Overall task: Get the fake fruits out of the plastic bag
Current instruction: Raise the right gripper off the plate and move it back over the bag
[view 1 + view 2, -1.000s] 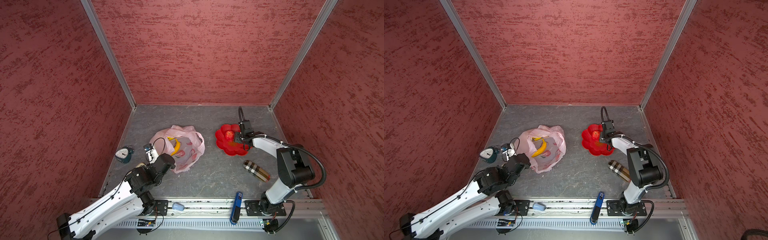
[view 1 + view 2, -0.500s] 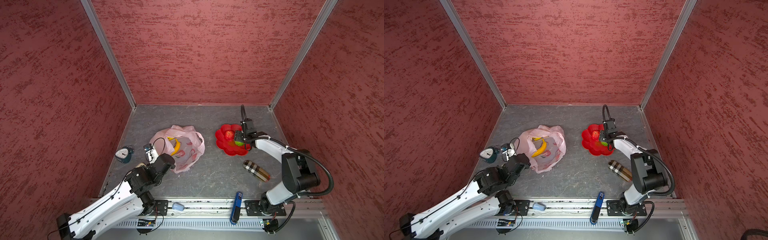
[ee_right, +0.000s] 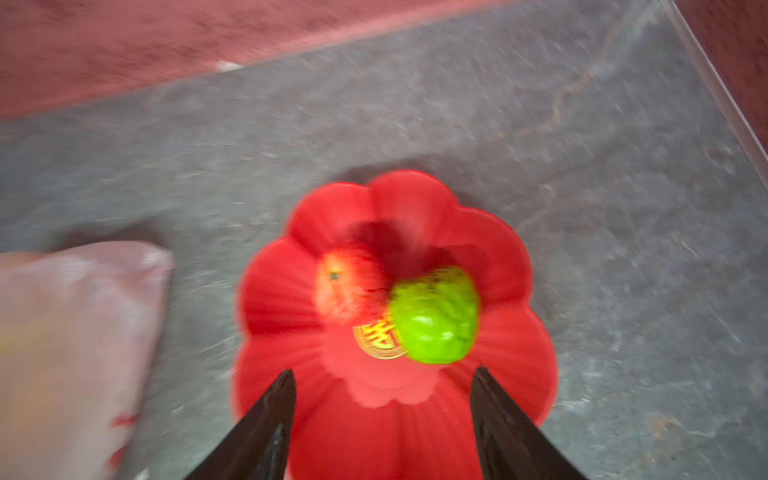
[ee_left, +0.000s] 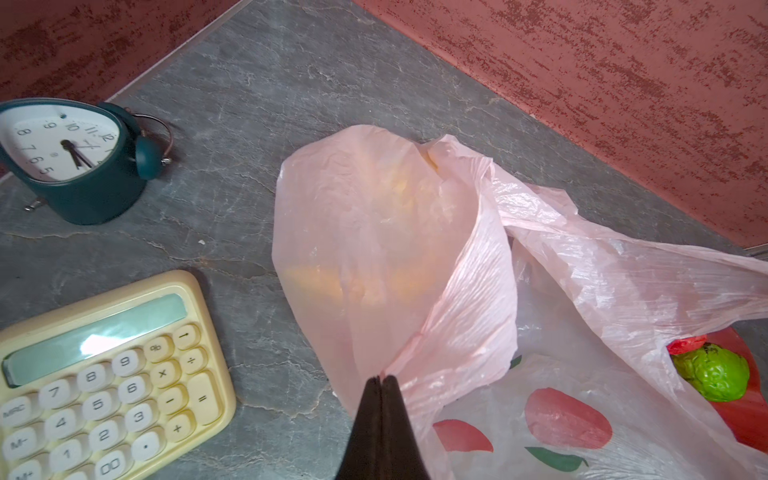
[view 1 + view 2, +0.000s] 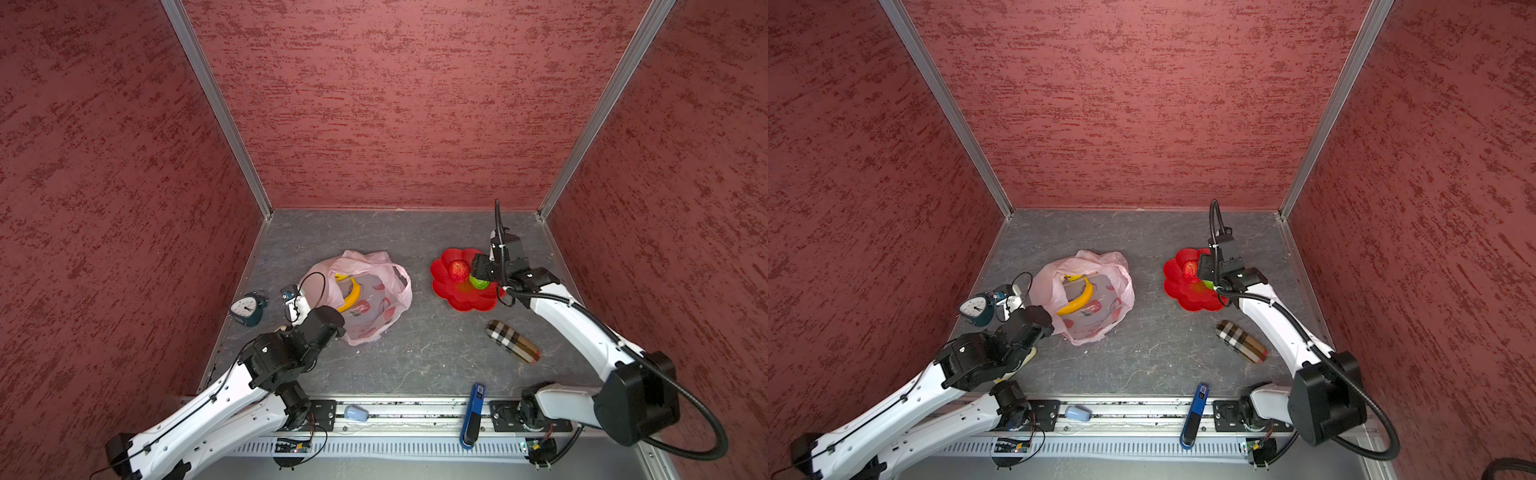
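Left gripper pinched on bag edge, right gripper spread empty over dish, green fruit and apple just ahead

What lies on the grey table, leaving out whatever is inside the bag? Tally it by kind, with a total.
Red dish: 1
Fruits in the dish: 2, red apple and green fruit
Plastic bag: 1
Clock: 1
Calculator: 1
Plaid case: 1
Total: 7

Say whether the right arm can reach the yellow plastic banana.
Probably yes: the yellow plastic banana lies uncovered in the open mouth of the pink plastic bag; the right claw is open, empty.
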